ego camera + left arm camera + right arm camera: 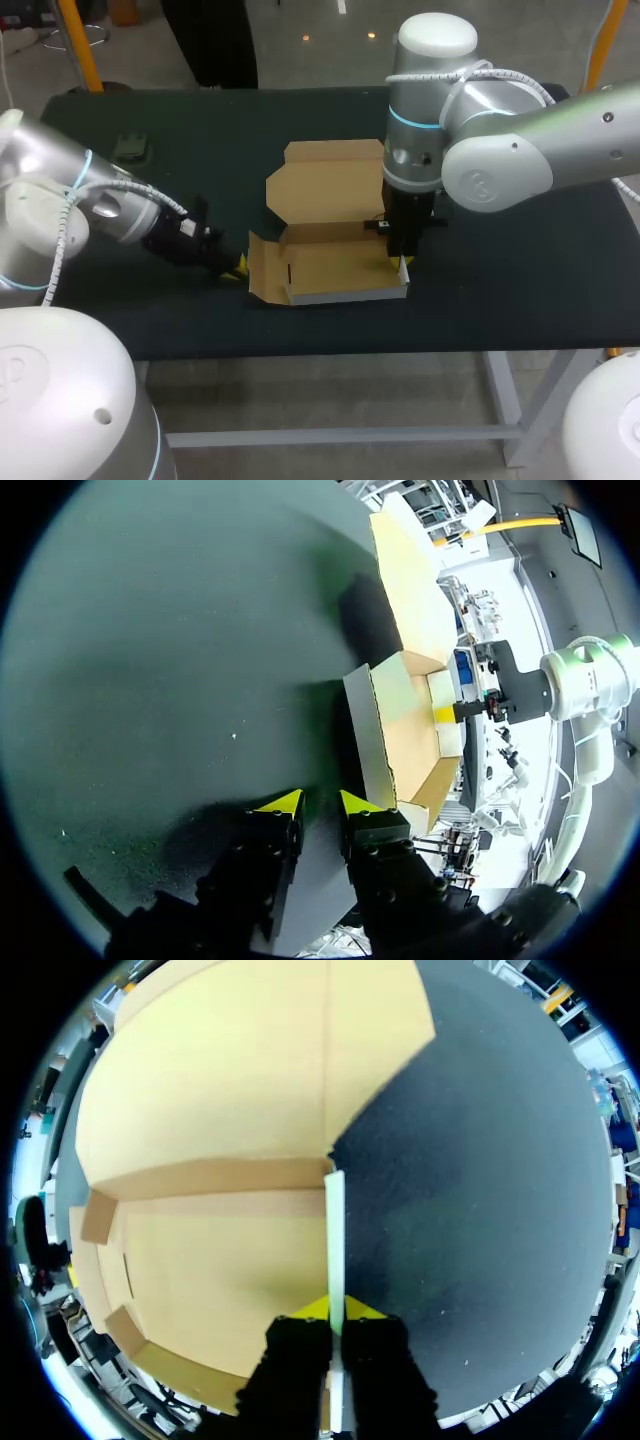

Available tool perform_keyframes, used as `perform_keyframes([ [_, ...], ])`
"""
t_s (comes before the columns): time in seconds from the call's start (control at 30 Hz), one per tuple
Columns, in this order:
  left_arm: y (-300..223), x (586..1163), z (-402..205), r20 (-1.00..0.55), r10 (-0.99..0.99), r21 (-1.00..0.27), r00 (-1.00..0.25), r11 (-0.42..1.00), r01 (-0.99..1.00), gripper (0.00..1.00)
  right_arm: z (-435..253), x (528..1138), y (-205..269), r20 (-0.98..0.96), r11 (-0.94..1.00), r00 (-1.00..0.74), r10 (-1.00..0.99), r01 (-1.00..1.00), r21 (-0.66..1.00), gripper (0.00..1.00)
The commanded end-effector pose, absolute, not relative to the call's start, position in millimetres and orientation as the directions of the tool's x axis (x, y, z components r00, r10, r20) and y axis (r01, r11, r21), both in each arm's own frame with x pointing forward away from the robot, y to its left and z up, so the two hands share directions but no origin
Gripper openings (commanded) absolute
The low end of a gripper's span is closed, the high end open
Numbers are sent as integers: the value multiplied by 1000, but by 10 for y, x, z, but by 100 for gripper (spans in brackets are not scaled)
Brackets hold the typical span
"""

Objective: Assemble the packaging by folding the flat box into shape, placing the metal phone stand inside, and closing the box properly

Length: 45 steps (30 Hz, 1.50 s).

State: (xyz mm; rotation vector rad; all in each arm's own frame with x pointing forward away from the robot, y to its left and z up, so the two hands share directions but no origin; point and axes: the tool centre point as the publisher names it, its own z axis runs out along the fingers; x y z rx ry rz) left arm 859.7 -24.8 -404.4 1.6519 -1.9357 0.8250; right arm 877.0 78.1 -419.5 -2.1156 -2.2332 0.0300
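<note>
1. The right arm [500, 150] comes in from the right and turns its wrist straight down over the near right corner of the cardboard box [330, 240].
2. The right gripper [335, 1312] is clamped on the box's upright side wall [335, 1235], the wall's thin white edge pinched between the two yellow tips.
3. To one side of those fingers lies the brown tray floor. To the other is the bare dark table [520, 290]. The open lid [250, 1060] spreads flat ahead of them.
4. The left arm [100, 200] reaches in low from the left, its forearm slanting down toward the table.
5. The left gripper [320, 805] sits just above the table with its fingers apart and nothing between them.
6. The box's raised end flap [375, 735] stands just ahead of the left gripper. I cannot tell whether they touch.
</note>
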Motion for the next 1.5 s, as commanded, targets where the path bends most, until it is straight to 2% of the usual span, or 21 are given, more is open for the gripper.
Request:
perform_keyframes([
  [0.03,-267,8638,-4067,687,-707,-137,-170,103,-985,24,-4194,8778,788,33,55,-53,998,996,-63,0],
  [0.4,-348,8637,-3968,703,-689,-151,-175,97,-984,24,-4194,8778,788,33,55,-53,998,996,-63,0],
  [0.57,-444,8658,-3902,705,-683,-159,-190,110,-981,27,-4194,8778,788,33,55,-53,998,996,-63,0],
  [1.37,-760,8724,-3759,733,-645,-172,-216,132,-976,33,-4194,8778,788,33,55,-53,998,996,-63,0],
  [1.5,-779,8727,-3725,747,-630,-174,-215,126,-977,37,-4194,8778,788,33,55,-53,998,996,-63,0],
])
